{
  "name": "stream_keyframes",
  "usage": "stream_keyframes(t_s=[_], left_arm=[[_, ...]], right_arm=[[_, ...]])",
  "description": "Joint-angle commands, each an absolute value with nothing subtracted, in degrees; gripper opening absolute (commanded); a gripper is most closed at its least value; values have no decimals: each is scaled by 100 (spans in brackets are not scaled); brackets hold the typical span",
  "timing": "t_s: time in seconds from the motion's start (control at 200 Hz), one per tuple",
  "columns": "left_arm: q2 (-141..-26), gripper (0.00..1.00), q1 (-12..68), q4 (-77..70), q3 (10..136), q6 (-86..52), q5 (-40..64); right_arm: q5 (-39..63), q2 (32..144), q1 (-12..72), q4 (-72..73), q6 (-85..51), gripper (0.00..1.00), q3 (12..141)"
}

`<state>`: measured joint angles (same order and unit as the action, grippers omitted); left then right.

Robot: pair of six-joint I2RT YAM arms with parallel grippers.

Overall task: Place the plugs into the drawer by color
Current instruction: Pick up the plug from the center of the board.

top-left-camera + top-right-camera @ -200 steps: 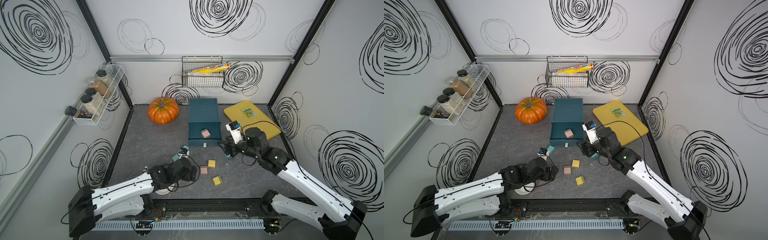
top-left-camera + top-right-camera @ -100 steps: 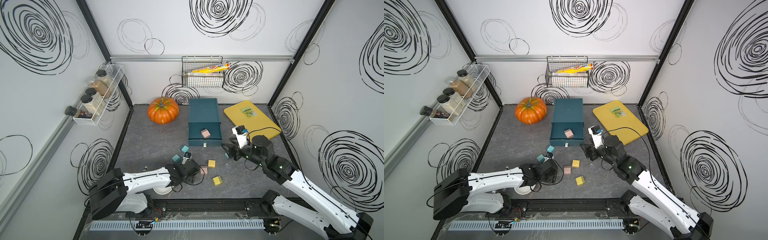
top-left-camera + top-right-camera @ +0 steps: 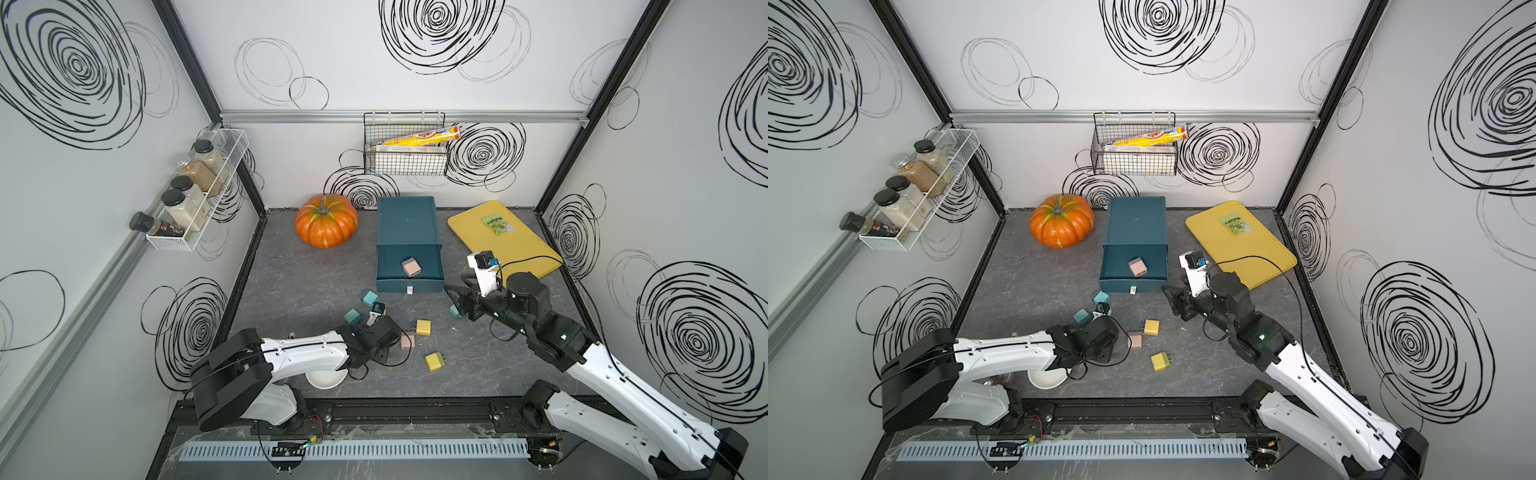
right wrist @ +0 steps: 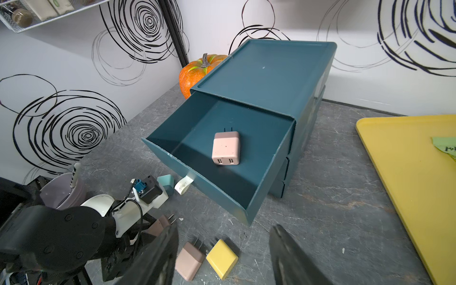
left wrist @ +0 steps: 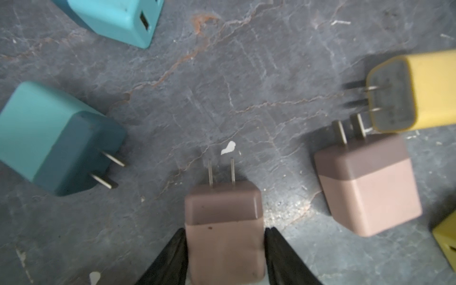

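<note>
Matched pair of arms. Left arm and right arm: glossy white link shells dotted with small dark screw heads, joined by black cylindrical joint housings. Shoulder housing: large, rounded, black. Cables: thin, black, looping loose outside the links. Wrist camera: black module on a white bracket, with a blue connector. Indicator light: small, green, set in a black joint. Fingers: matte black, tapered wedges.

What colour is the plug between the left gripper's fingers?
The plug is dusty pink with a darker prong end; clearest in the left wrist view.
</note>
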<state>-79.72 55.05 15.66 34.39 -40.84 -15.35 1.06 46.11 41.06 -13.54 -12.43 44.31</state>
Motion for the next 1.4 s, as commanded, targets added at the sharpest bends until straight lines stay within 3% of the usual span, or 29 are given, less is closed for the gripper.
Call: stream_keyframes(t_s=[0.0,0.2,0.446,0.571,0.856,1.041,1.397], left_arm=[[-8090,55,5439,1309,3398,-4008,-1495],[-8121,45,5427,1353,3394,-4034,-1498],[-7618,18,5450,1568,3442,-4072,-1432],[-6814,15,5437,1816,3580,-3973,-1136],[-5815,9,5140,2037,3910,-3519,1429],[-5349,9,5089,1912,4365,-3667,1928],[-6369,9,5001,3446,6743,-3376,-925]], right_arm=[[50,4506,4121,-1169,-1266,63,4360],[24,4491,4120,-1154,-1274,63,4344],[31,4422,4118,-1106,-1284,63,4303],[77,4379,4121,-1067,-1288,62,4278],[318,4307,4116,-947,-1257,62,4236],[335,4257,4121,-868,-1257,62,4184],[353,4333,4115,-790,-1266,62,4151]])
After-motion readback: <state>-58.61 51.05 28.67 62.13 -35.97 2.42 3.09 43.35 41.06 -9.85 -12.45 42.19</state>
